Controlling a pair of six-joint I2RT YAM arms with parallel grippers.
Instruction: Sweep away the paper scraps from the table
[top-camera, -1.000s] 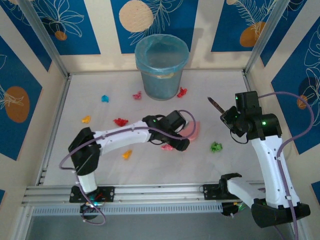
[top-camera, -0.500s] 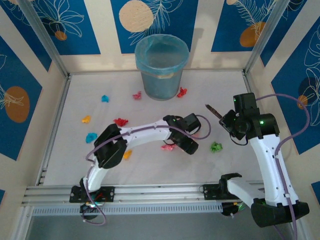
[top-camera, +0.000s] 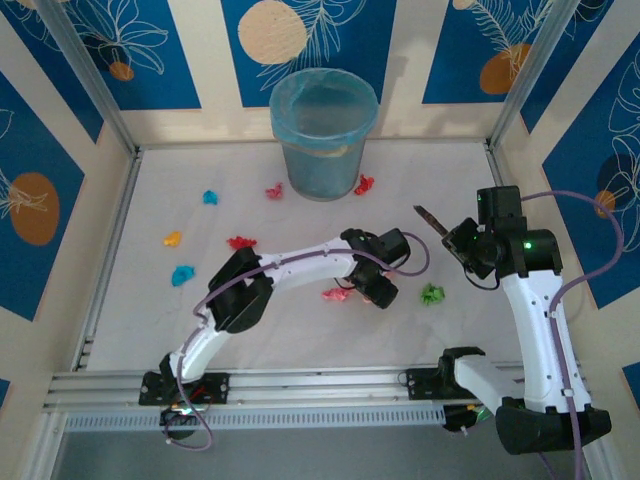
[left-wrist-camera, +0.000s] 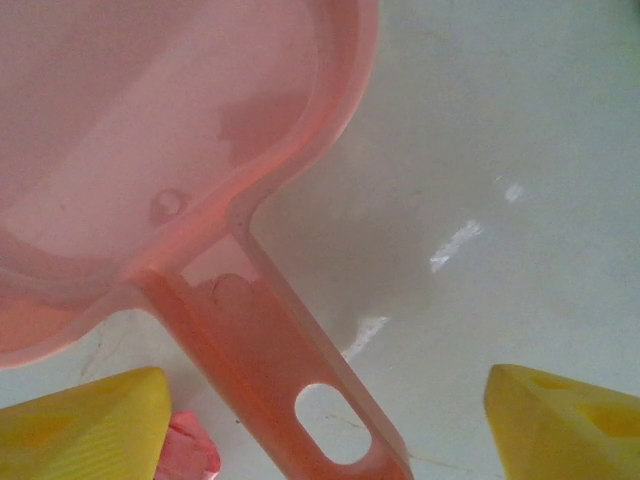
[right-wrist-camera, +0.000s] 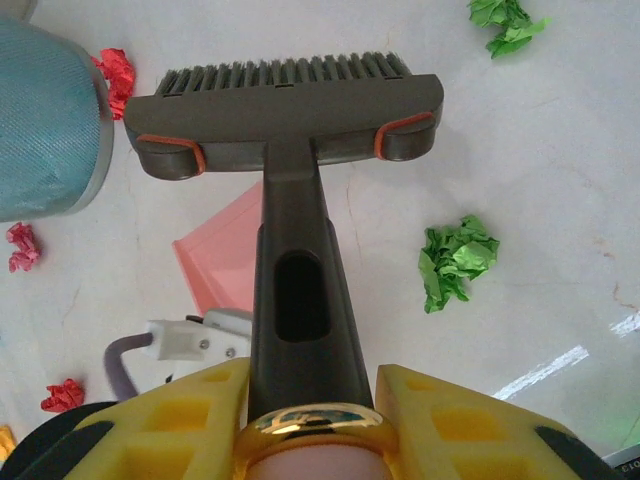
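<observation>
The pink dustpan (left-wrist-camera: 150, 130) lies flat on the white table (top-camera: 470, 175). Its handle (left-wrist-camera: 290, 390) runs between the yellow fingers of my left gripper (left-wrist-camera: 322, 392), which stands open with a gap on each side. A pink scrap (left-wrist-camera: 190, 458) sits by the left finger (left-wrist-camera: 85, 420). My right gripper (right-wrist-camera: 310, 400) is shut on a dark brush (right-wrist-camera: 290, 110), held above the table right of the dustpan (right-wrist-camera: 225, 260). Paper scraps lie scattered: green (top-camera: 432, 293), pink (top-camera: 337, 293), red (top-camera: 240, 242), cyan (top-camera: 182, 274), orange (top-camera: 173, 238), blue (top-camera: 210, 197).
A teal bin (top-camera: 323, 135) with a liner stands at the back centre, with red scraps (top-camera: 274, 190) (top-camera: 364, 184) at its foot. Aluminium rails (top-camera: 300, 385) edge the table at the front. The left arm (top-camera: 290, 265) stretches low across the middle.
The left arm has stretched further right, its elbow swinging toward the centre, and its wrist now covers the dustpan from above. The right arm and brush have barely moved.
</observation>
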